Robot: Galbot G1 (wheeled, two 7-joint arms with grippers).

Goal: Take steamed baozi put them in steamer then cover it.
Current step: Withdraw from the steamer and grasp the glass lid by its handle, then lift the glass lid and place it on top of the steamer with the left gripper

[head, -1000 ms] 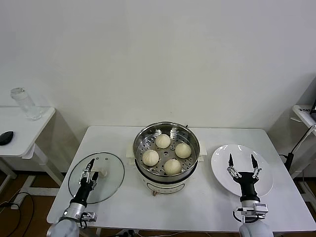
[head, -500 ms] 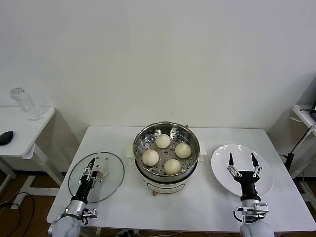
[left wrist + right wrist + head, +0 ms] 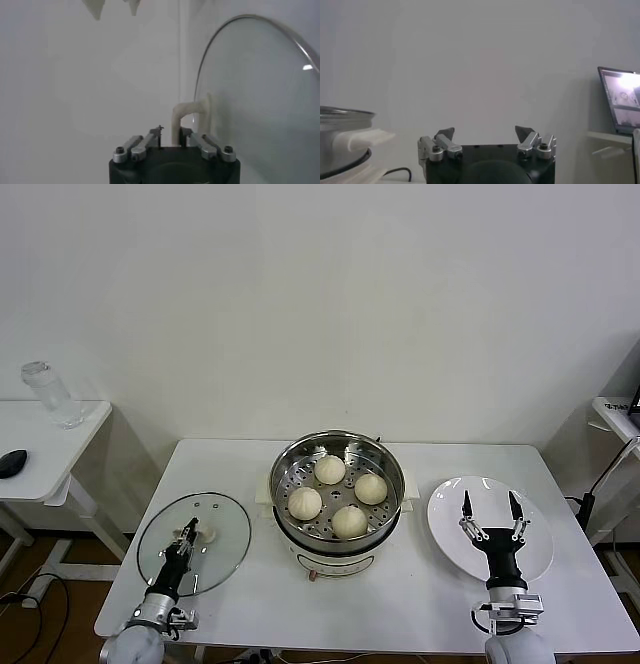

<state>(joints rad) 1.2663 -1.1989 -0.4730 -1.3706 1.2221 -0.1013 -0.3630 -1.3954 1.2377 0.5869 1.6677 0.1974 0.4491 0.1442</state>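
The steamer [image 3: 290,459] stands mid-table with several cream-white baozi [image 3: 330,470] on its perforated tray. The round glass lid [image 3: 225,559] lies left of it, flat on the table. My left gripper [image 3: 186,537] is closing on the lid's white handle [image 3: 207,534]. In the left wrist view the handle [image 3: 186,111] runs between the closing gripper [image 3: 172,136], with the glass lid [image 3: 260,100] beyond it. My right gripper [image 3: 490,509] is open and empty over the white plate [image 3: 447,524]. In the right wrist view the gripper [image 3: 485,134] is open, with the steamer's edge [image 3: 342,135] off to one side.
A white side table [image 3: 85,424] at the left holds a clear glass bottle [image 3: 45,394] and a black mouse [image 3: 10,462]. A laptop screen [image 3: 620,100] shows in the right wrist view. The table's front edge [image 3: 330,646] runs beneath both arms.
My left gripper is closing on the lid's handle, and the lid still lies flat on the table. The right arm has not moved.
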